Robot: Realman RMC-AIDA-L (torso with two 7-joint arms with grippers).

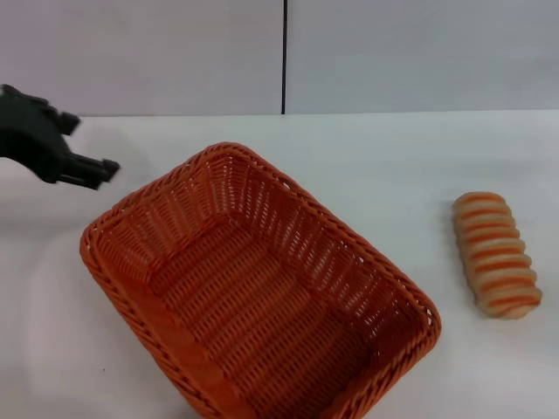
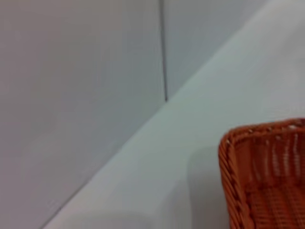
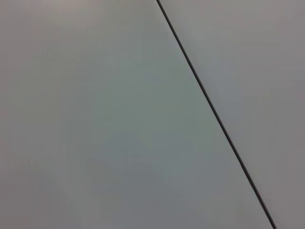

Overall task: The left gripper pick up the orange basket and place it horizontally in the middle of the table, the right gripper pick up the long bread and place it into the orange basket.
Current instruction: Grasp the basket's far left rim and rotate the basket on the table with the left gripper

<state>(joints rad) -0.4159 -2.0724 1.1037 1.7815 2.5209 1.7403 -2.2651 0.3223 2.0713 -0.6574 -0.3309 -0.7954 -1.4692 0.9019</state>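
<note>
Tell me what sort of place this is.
Probably a lab or test bench for robot handling, not a real kitchen. A bare white table against plain grey wall panels holds only an orange basket and a long bread, with the left gripper hovering beside the basket.

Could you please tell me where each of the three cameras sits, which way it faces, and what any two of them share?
Head view: from the robot's head, looking forward and down at the plain white table, the woven orange basket lying diagonally, the striped long bread and the black left gripper.
Left wrist view: on the left arm, facing the basket's corner, the table's edge and the wall; no fingers show.
Right wrist view: on the right arm, facing only a grey wall seam; no body shows.
Shared: head and left wrist both show the basket.
</note>
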